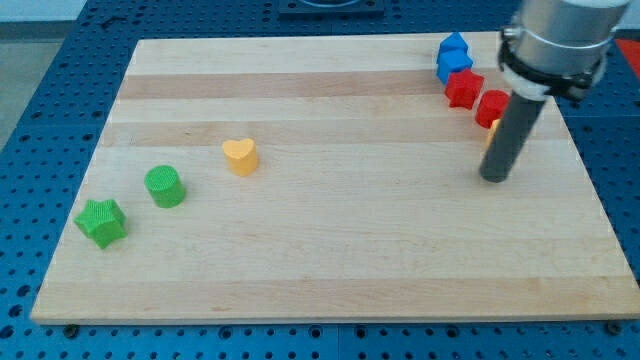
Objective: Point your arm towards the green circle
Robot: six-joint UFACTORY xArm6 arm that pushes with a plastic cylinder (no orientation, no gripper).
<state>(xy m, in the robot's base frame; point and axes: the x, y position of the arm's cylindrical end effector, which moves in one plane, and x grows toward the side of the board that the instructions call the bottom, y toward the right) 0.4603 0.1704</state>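
The green circle (164, 186) is a short round block at the view's left, on the wooden board (330, 270). A green star (101, 222) lies just below and left of it. My tip (494, 178) rests on the board at the view's right, far from the green circle, at about the same height in the view. The dark rod rises from the tip up to the arm's grey body at the top right.
A yellow heart (240, 156) lies right of the green circle. At the top right sit two blue blocks (453, 57), a red star (463, 89) and a red block (492, 107). An orange block (491, 128) is mostly hidden behind the rod.
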